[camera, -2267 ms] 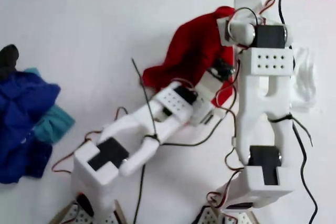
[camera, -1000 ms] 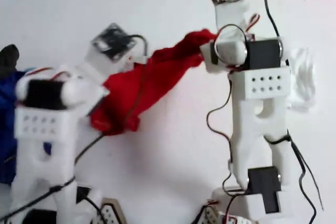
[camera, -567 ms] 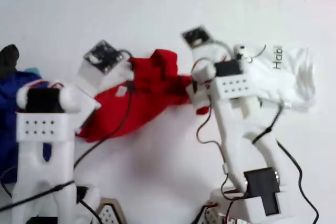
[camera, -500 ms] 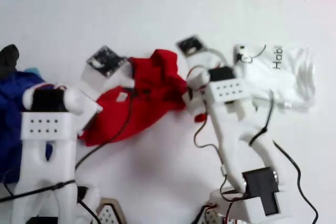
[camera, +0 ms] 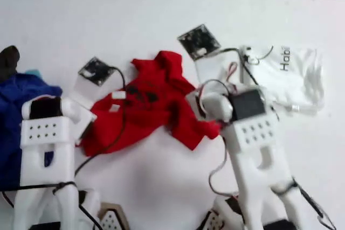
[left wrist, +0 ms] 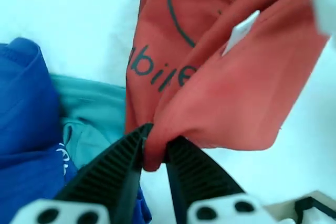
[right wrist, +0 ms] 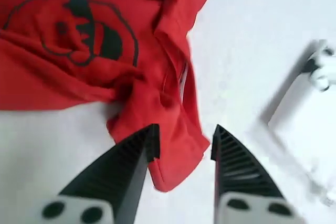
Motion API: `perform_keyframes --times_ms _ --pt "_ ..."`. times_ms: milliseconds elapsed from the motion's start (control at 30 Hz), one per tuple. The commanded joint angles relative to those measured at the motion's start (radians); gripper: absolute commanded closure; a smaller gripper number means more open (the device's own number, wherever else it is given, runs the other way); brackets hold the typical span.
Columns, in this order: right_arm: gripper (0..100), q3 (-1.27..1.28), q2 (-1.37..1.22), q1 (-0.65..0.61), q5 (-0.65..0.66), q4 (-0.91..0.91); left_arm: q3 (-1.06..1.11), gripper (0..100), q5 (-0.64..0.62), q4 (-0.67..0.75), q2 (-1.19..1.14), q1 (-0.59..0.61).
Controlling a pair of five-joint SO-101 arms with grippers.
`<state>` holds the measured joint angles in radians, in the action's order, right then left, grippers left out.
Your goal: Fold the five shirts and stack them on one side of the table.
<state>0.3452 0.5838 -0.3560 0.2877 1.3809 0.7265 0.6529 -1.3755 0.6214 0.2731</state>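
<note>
The red shirt lies crumpled mid-table, its dark print facing up. My left gripper is shut on a fold at the red shirt's left edge, right beside the blue shirt and the teal shirt. My right gripper is open just above the shirt's near right corner, nothing between its fingers. A white shirt lies flat at the right. The blue shirt is heaped at the left edge, a strip of teal showing from under it.
A dark garment sits at the far left edge above the blue heap. The left arm stands over the red shirt's left end, the right arm between the red and white shirts. Bare table stretches along the far side.
The red shirt was dragged leftward and spread out. The right arm let go of it and drew back toward the near edge; the left arm kept its hold.
</note>
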Motion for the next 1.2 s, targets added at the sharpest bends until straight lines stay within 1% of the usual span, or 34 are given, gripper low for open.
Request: perform_keyframes --times_ms 0,133,267,433,600,833,1033,1100,1133,1167 --pt "81.0 -0.015 0.004 -0.01 -0.04 -0.079 0.002 97 0.031 0.015 0.026 0.009" --pt "73.2 -0.012 -0.209 -0.012 -0.149 -0.168 -0.002 97 0.031 0.015 0.026 0.009" --pt "72.2 -0.135 -0.461 -0.013 -0.164 -0.214 0.004 97 0.029 0.008 0.026 0.011" --pt "72.2 -0.405 -0.725 -0.031 -0.167 -0.154 0.004 97 0.029 0.008 0.026 0.011" --pt "72.2 -0.634 -0.924 -0.094 -0.169 -0.058 0.004 97 0.028 0.008 0.026 0.011" --pt "72.1 -0.787 -1.13 -0.12 -0.169 -0.045 0.004 97 0.028 0.008 0.026 0.011" --pt "72.1 -0.916 -1.294 -0.093 -0.169 -0.048 0.004 97 0.026 0.008 0.026 0.011" --pt "72.9 -0.965 -1.351 -0.085 -0.163 -0.042 0.004 97 0.026 0.008 0.026 0.011" --pt "76.2 -0.987 -1.376 -0.082 -0.161 -0.035 0.004 97 0.026 0.008 0.026 0.011" --pt "82.9 -1.008 -1.395 -0.079 -0.161 -0.024 0.004 97 0.026 0.008 0.026 0.011"
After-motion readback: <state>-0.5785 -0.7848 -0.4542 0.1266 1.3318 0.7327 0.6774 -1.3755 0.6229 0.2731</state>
